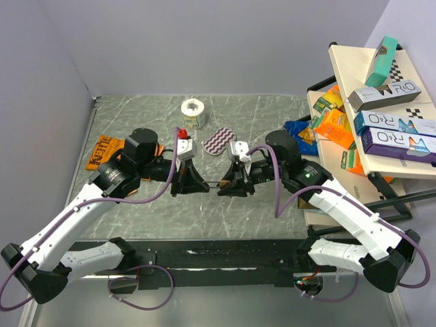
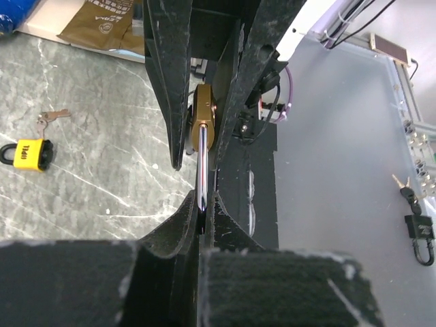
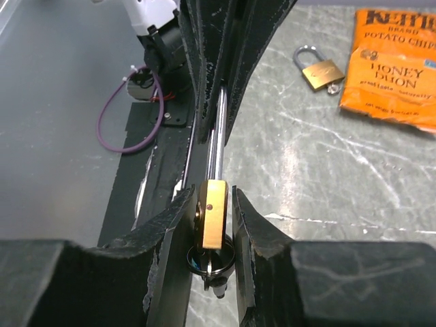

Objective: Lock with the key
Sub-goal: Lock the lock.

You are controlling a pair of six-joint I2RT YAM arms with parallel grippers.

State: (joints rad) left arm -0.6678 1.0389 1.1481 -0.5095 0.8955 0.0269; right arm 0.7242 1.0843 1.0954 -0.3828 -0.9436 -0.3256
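Right gripper [image 3: 212, 204] clamps tight on the brass padlock [image 3: 214, 225], left gripper [image 2: 202, 204] pinches its shackle [image 2: 202, 163], key ring [image 3: 212, 262] dangling beneath.

The key [image 3: 212, 264] beneath the brass padlock [image 3: 213, 216] was mostly hidden by the lock's body. The shackle [image 3: 218, 129] vanished at its left end between black fingers [image 3: 201, 54], and the orange chip bag [image 3: 398, 65], far left, was cut off at one edge.

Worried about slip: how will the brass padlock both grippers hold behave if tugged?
The brass padlock looks solid metal, so probably rigid and heavy for its size. Its polished shackle may slip between the left fingers. The key ring dangling below would likely swing.
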